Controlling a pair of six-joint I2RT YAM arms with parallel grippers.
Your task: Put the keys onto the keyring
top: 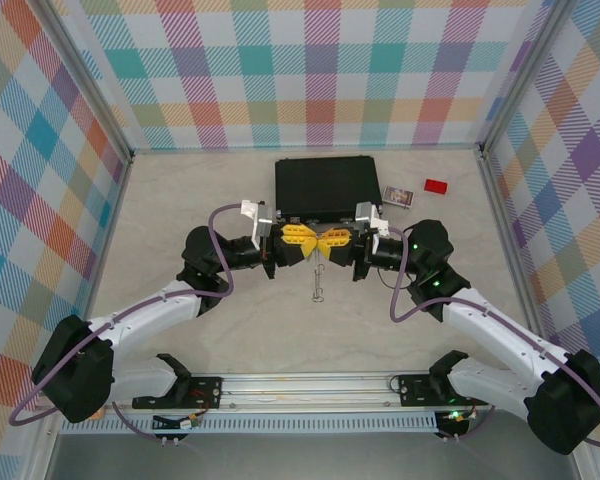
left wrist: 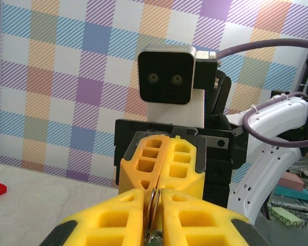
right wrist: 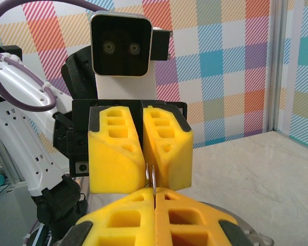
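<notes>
Near side: both arms reach in from the near edge of the table [top: 230, 330] and meet nose to nose over its middle.

left gripper [top: 311, 243]: yellow fingers [left wrist: 118, 225] pressed together, pinching a thin grey metal edge. I take that for the keyring [left wrist: 153, 211].

right gripper [top: 329, 243]: pads also pressed together. In its wrist view the same metal runs into the seam between its tips, so it looks pinched there as well.

From the top, a thin metal piece [top: 318, 282] trails from the meeting point toward the near edge. Could be the ring seen edge-on or something on it, too small to tell. No green tags that I can make out, so I can't place the keys.

Step in hand, my read: two-handed grip on the ring, prying the coil open to thread a key.

Doing it well:
- One gripper anchors, the other does the fine move. Don't pull the two apart, the metal is thin and will slip out of the foam pads.
- Pinch close to the coil end, so the gap opens instead of the hoop twisting.
- Work low over the table, so a dropped key stays near the middle.
- Locate the keys before letting go on either side.

Far side: black case [top: 328, 186] near the middle of the far edge, lid shut, contents not visible. Right of it a small flat card or box [top: 398, 196], then a red block [top: 436, 185] toward the far right corner. All are well apart from the grippers.
</notes>
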